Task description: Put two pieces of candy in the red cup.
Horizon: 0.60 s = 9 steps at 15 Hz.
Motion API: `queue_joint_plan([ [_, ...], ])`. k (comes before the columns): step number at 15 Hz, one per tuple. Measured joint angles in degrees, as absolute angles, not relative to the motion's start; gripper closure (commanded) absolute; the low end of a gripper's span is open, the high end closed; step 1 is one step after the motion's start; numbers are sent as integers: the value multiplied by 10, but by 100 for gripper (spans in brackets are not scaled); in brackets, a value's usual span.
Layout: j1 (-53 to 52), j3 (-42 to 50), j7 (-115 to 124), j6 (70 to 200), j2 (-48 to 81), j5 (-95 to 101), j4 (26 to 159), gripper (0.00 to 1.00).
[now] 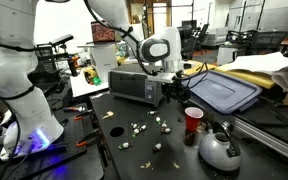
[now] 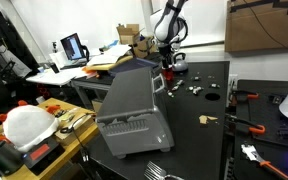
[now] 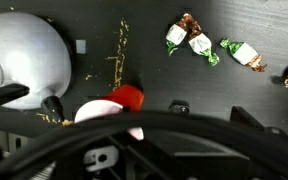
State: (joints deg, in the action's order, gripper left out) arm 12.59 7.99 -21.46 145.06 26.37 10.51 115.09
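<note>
While wide-jawed near the red cup, gripper apart from candy

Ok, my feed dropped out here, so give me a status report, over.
Jaws open, nothing held. Red cup upright, candy loose on table. Grey kettle close beside cup.

Black table: dark matte top, dusted with fine yellowish specks in the wrist view.
- Red cup, upright, white inside, just beside the grey kettle.
- Pieces of candy, loose and scattered near the cup, in green, white and brown wrappers.
- Tan scrap, apart from the candy.
- Boxy silver appliance, toward the far edge.
</note>
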Motion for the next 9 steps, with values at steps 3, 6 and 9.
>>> queue_joint_plan([
  [3,127,79,-223,1443,286,106,1123,0],
  [6,132,79,-225,1420,310,107,1080,0],
  [9,139,79,-237,1391,334,107,1034,0],
])
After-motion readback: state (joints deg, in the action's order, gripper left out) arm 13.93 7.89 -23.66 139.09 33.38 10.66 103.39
